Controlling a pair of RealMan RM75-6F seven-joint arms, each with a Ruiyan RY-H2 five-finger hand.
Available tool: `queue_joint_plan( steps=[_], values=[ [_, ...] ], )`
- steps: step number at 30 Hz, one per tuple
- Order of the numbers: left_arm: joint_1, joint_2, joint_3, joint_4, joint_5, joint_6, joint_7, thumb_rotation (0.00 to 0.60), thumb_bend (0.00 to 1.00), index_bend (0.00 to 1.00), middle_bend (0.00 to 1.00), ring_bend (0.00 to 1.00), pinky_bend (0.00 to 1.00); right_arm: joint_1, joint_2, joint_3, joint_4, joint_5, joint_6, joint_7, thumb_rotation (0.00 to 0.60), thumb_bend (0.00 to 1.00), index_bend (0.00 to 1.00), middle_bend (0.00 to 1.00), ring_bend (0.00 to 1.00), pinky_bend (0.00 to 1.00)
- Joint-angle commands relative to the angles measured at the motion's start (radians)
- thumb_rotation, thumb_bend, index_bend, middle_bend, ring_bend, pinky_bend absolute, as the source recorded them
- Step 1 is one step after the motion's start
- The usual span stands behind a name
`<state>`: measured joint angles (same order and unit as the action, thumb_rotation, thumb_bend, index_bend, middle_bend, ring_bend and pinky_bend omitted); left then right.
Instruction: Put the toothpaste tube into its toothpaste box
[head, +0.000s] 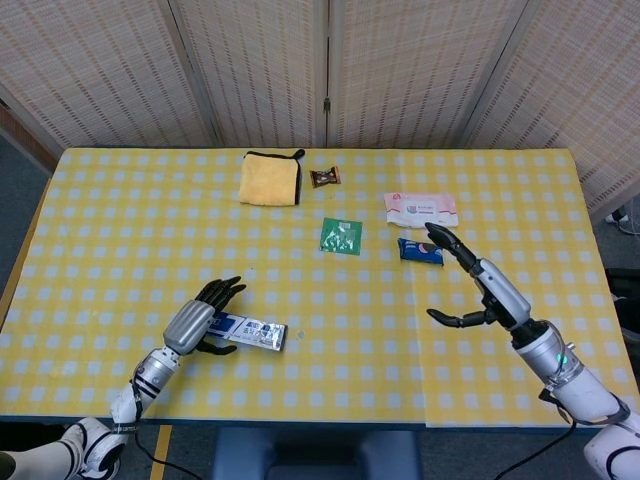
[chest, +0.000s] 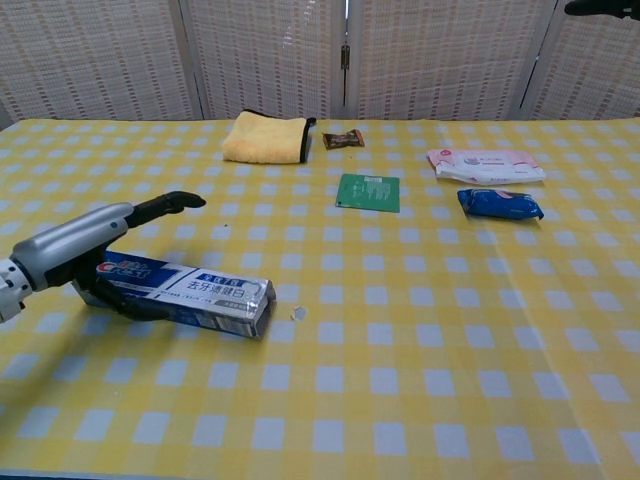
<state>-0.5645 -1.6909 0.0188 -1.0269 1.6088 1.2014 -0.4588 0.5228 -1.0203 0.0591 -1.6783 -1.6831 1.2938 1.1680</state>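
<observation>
The blue-and-white toothpaste box (head: 250, 332) (chest: 190, 292) lies flat on the yellow checked table (head: 330, 300) near the front left, its open end facing right. No separate toothpaste tube shows in either view. My left hand (head: 205, 315) (chest: 90, 240) sits at the box's left end with its fingers stretched out and apart, the thumb low by the box's near side, gripping nothing. My right hand (head: 475, 290) hovers open over the right side of the table, far from the box; only a dark fingertip (chest: 600, 8) shows at the chest view's top right corner.
A folded yellow cloth (head: 270, 180) (chest: 265, 137) and a small brown candy (head: 325, 177) lie at the back. A green sachet (head: 342, 236), a white-pink wipes pack (head: 421, 207) and a blue packet (head: 420, 250) lie centre-right, near my right hand.
</observation>
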Motion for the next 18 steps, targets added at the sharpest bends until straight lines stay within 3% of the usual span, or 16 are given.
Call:
queue_joint_plan(
  steps=[1, 6, 8, 10, 14, 16, 18],
  values=[
    [0.015, 0.06, 0.0, -0.075, 0.027, 0.065, 0.025, 0.6, 0.09, 0.06, 0.01, 0.0, 0.0, -0.019, 0.015, -0.013, 0.004, -0.014, 0.021, -0.045, 0.6, 0.29, 0.0, 0.0, 0.0, 0.0],
    [0.101, 0.231, 0.019, -0.241, 0.029, 0.188, 0.129, 0.6, 0.1, 0.1, 0.01, 0.0, 0.0, -0.083, 0.06, -0.059, 0.023, -0.034, 0.059, -0.216, 0.6, 0.29, 0.0, 0.0, 0.0, 0.0],
    [0.159, 0.301, 0.027, -0.301, -0.008, 0.232, 0.185, 0.6, 0.1, 0.12, 0.02, 0.0, 0.0, -0.121, 0.077, -0.084, 0.041, -0.026, 0.061, -0.348, 0.6, 0.29, 0.0, 0.0, 0.0, 0.0],
    [0.212, 0.344, 0.025, -0.338, -0.046, 0.277, 0.254, 0.6, 0.11, 0.13, 0.03, 0.0, 0.0, -0.163, 0.081, -0.097, 0.055, 0.007, 0.062, -0.543, 0.6, 0.29, 0.0, 0.0, 0.0, 0.0],
    [0.322, 0.37, 0.012, -0.362, -0.111, 0.397, 0.49, 0.6, 0.11, 0.18, 0.04, 0.0, 0.0, -0.282, 0.067, -0.097, -0.018, 0.231, 0.072, -1.218, 0.6, 0.29, 0.0, 0.0, 0.0, 0.0],
    [0.354, 0.367, 0.018, -0.36, -0.11, 0.433, 0.564, 0.6, 0.11, 0.18, 0.04, 0.0, 0.0, -0.316, 0.037, -0.085, -0.076, 0.337, 0.098, -1.41, 0.6, 0.29, 0.0, 0.0, 0.0, 0.0],
    [0.383, 0.363, 0.029, -0.354, -0.095, 0.467, 0.614, 0.6, 0.11, 0.17, 0.04, 0.0, 0.0, -0.34, 0.002, -0.066, -0.1, 0.427, 0.129, -1.52, 0.6, 0.29, 0.0, 0.0, 0.0, 0.0]
  ],
)
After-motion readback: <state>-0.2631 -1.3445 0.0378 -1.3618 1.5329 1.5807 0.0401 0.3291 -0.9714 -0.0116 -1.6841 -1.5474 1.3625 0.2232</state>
